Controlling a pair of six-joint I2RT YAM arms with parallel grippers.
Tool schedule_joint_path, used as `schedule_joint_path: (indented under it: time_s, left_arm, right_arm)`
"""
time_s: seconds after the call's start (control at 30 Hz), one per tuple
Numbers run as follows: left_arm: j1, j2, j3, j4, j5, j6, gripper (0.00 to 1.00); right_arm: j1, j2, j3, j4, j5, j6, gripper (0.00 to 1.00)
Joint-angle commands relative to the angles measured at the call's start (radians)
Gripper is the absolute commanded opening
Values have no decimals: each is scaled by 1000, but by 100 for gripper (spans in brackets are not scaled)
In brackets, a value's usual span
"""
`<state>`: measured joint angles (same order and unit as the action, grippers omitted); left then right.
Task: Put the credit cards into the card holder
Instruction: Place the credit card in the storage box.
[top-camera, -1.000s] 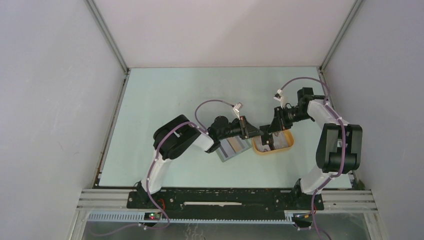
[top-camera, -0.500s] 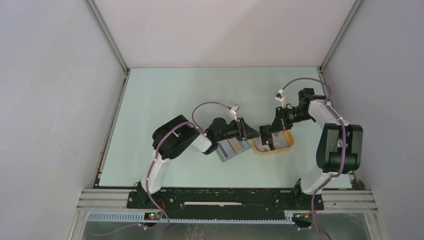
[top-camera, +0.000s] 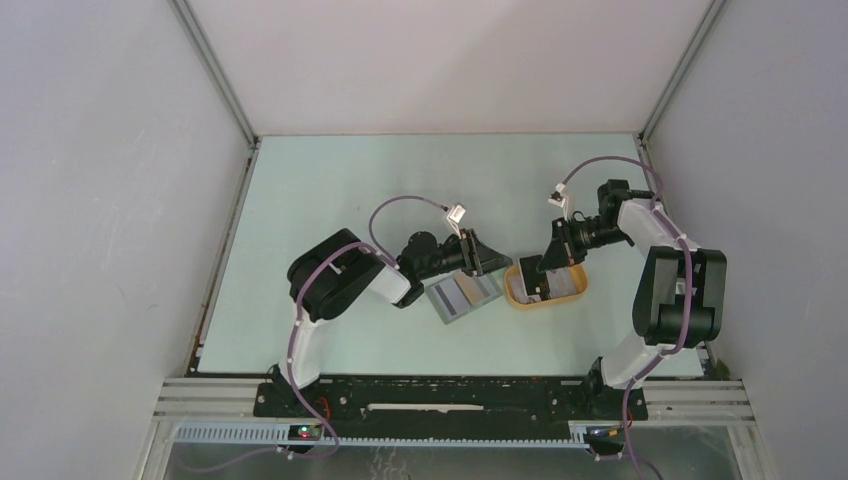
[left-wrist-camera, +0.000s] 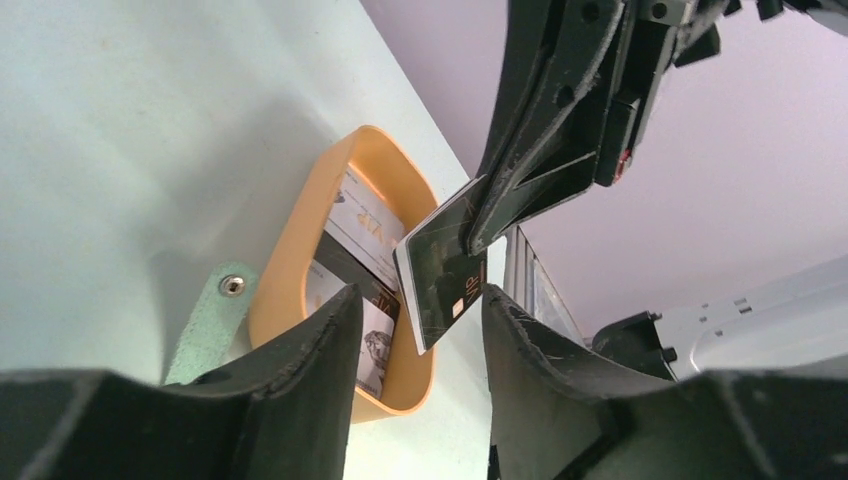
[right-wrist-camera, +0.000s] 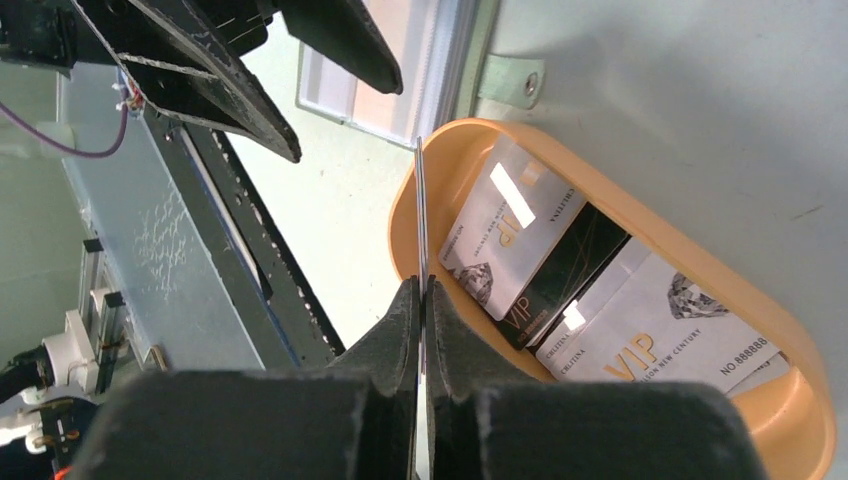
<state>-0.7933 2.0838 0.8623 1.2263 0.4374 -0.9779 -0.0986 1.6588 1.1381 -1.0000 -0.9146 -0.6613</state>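
right pincer (right-wrist-camera: 421, 290): jaws pinched tight on one thin black plastic credit card (left-wrist-camera: 440, 275), held on edge above the left rim of the tan-yellow oval tray (right-wrist-camera: 400, 230). more cards (right-wrist-camera: 510, 225), pale and black, lie flat inside it. the open grey-green bifold card holder (top-camera: 465, 296) lies flat on the pale table (top-camera: 330, 200), just left of the tray, long axis skewed. left pincer (top-camera: 478, 256), jaws parted and empty, hovers nearer the holder.

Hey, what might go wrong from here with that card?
The right gripper pinches the black card only near one edge, so it may twist or drop into the tray. The open left gripper sits close by; the two could knock. Nothing seems to pin the wallet, so it may slide.
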Motion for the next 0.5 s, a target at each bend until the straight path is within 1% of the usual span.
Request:
schedule_joint_path:
  time_s: [0.0,0.13,0.27,0.47]
  left_arm:
    - [4,-33,-22,123,71,78,55]
    - [19,-37,-42,146,104,164,59]
    - [28,-16,-24,165,167,210,57]
    - [31,10,18,177,236,261,55]
  right_arm:
    - [-6,-5,45,-77,-64,-126,0]
    - [-6,-30,45,-101,-96,-187,0]
    - [-7,-40,45,-128,-120,-260,0]
    - [-12,-32,46,-146,-130,-315,0]
